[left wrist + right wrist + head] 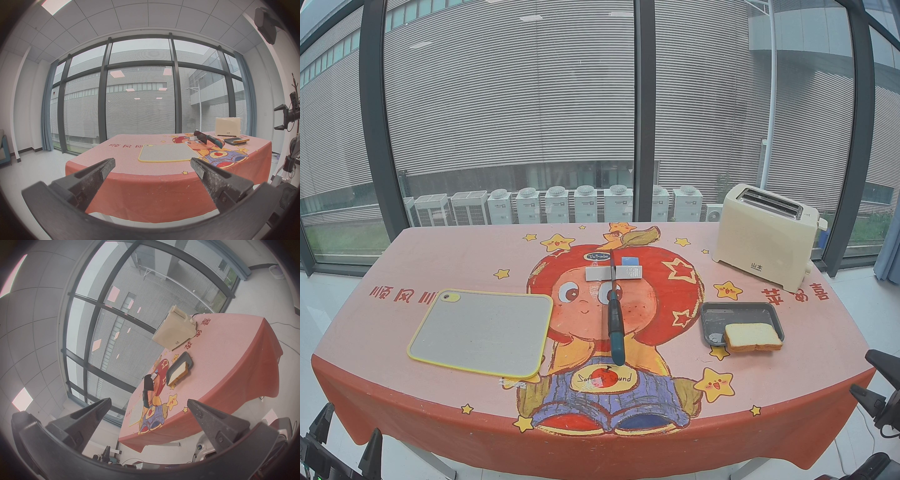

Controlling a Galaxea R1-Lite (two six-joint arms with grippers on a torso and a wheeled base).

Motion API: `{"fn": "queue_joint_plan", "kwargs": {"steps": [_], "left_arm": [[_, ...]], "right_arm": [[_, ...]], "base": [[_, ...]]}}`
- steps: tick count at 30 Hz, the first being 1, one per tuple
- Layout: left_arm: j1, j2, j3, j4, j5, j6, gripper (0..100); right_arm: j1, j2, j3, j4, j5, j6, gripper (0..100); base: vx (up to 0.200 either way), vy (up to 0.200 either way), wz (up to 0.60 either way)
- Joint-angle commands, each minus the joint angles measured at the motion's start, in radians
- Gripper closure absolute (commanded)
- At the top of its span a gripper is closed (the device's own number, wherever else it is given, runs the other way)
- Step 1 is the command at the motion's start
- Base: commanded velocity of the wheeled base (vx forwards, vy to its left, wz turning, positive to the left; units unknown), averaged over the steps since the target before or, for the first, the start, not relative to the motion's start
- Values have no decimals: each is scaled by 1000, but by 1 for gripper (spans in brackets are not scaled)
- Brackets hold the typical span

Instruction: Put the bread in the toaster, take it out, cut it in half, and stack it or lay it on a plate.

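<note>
A slice of white bread (753,336) lies at the front edge of a small grey tray (737,310) on the right of the table. Behind it stands a cream toaster (765,234) with empty slots. A knife (615,312) with a teal handle lies at the table's middle, its blade over a grey holder (597,273). A grey cutting board (481,331) with a yellow rim lies on the left. My left gripper (153,168) hangs open off the table's front left edge. My right gripper (148,415) is open off the front right corner, well away from the bread (178,372).
The table (425,262) has an orange-pink cartoon cloth and stands against tall windows. Bare cloth lies between the cutting board, knife and tray. The toaster (175,329) is near the back right edge.
</note>
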Motion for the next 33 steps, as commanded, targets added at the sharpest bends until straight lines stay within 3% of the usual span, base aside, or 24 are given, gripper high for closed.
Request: {"fn": "queue_joint_plan", "kwargs": {"steps": [1,5,9,10,15,33], "left_arm": [[0,2,18,0,0,0,0],[0,2,18,0,0,0,0],[0,2,18,0,0,0,0],[0,2,18,0,0,0,0],[0,2,18,0,0,0,0],[0,2,18,0,-1,0,0]], "right_arm": [[1,99,-15,-11,13,34,0],[1,154,-32,-48,23,117,0],[2,183,-32,-73,30,134,0],[7,225,-32,-91,49,149,0],[19,302,-31,-169,53,211,0],[58,389,-23,-288,76,223,0]], "base": [[0,0,0],[0,0,0],[0,0,0],[0,0,0],[0,0,0],[0,0,0]]}}
